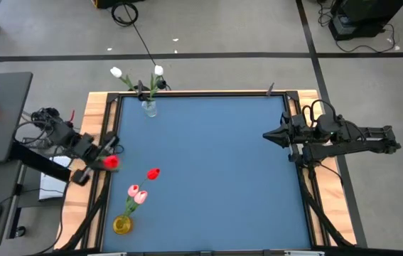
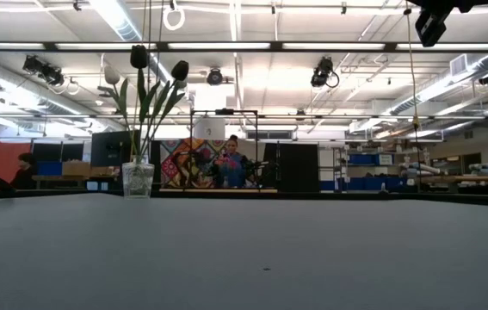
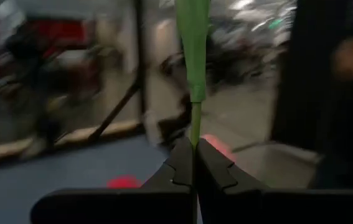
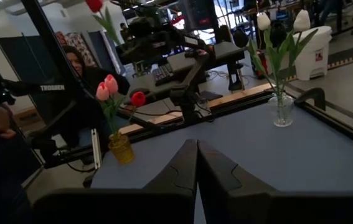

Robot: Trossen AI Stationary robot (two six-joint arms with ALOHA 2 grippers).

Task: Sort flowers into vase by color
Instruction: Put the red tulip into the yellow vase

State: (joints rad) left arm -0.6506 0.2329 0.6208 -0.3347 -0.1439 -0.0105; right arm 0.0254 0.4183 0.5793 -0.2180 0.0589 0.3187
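Tabletop (image 1: pixel 215 163): matt blue surface, smooth, edged in pale bare wood. Clear vase (image 1: pixel 149 108): transparent glass, glossy. Amber vase (image 1: pixel 121 225): yellow-tinted glass, shiny. Flowers (image 1: pixel 136 193): artificial, smooth plastic-looking green stems, soft matt heads. Left tool (image 3: pixel 195 163) and right tool (image 4: pixel 197 149): matt black plastic fingers with notched inner faces. Floor (image 1: pixel 229 43): grey, smooth, faint sheen.
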